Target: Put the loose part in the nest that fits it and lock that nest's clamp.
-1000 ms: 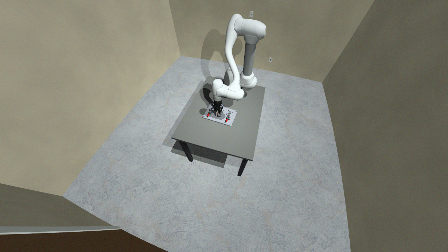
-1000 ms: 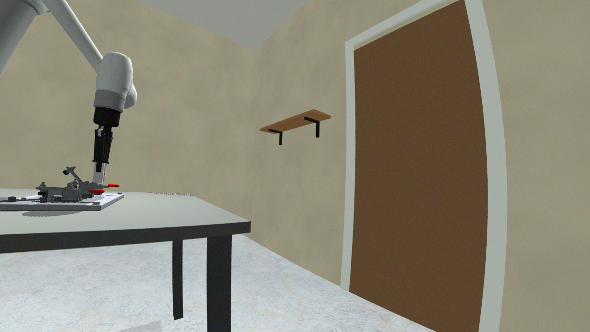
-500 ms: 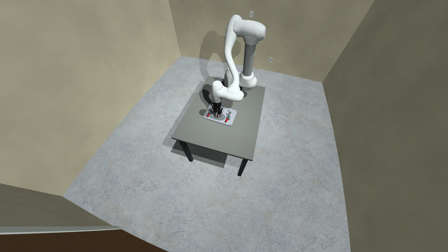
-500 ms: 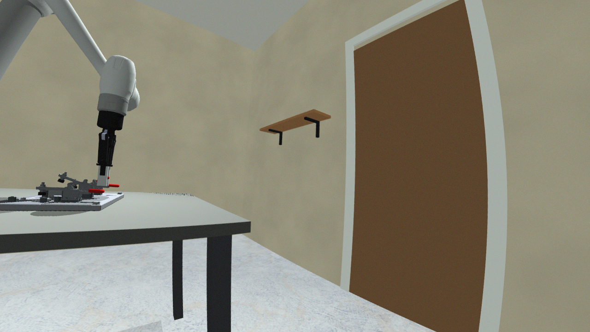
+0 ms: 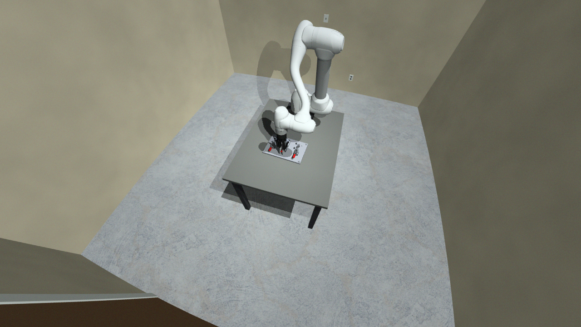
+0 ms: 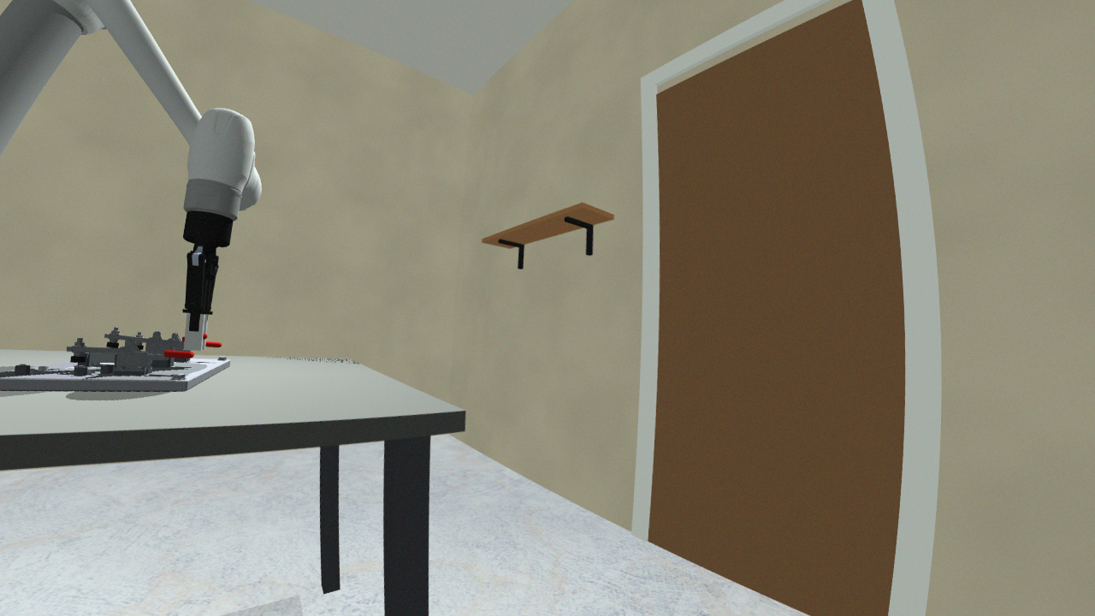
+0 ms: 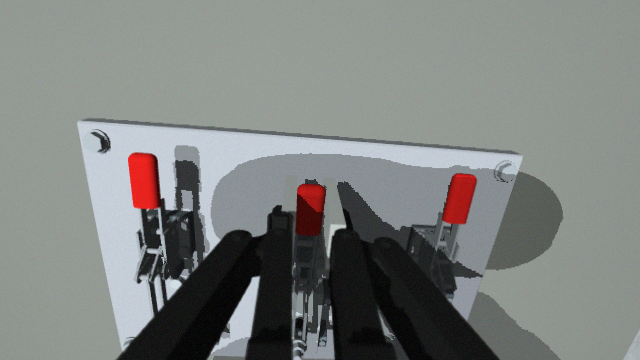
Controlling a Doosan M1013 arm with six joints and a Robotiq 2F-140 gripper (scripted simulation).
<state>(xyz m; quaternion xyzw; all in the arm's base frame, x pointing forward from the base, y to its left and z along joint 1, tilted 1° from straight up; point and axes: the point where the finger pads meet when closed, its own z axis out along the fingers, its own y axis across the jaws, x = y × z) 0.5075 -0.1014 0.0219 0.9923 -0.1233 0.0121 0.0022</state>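
The white fixture plate [image 7: 300,165] lies on the table with three toggle clamps, each with a red handle. In the wrist view the left handle [image 7: 144,180], the middle handle [image 7: 310,209] and the right handle [image 7: 459,198] all point toward the plate's far edge. My gripper [image 7: 309,194] is open, with the middle handle in the narrow gap between its fingers. It stands upright over the middle clamp, its tips right at the middle handle. From the side the gripper [image 6: 196,338] is just above the plate [image 6: 115,375], and the near handle [image 6: 180,353] lies low and flat. The loose part is hidden behind my fingers.
The plate [image 5: 285,152] sits near the middle of a dark-legged grey table [image 5: 284,162], with the arm's base at the table's back edge. A door [image 6: 773,306] and a small wall shelf [image 6: 547,223] are far from the table.
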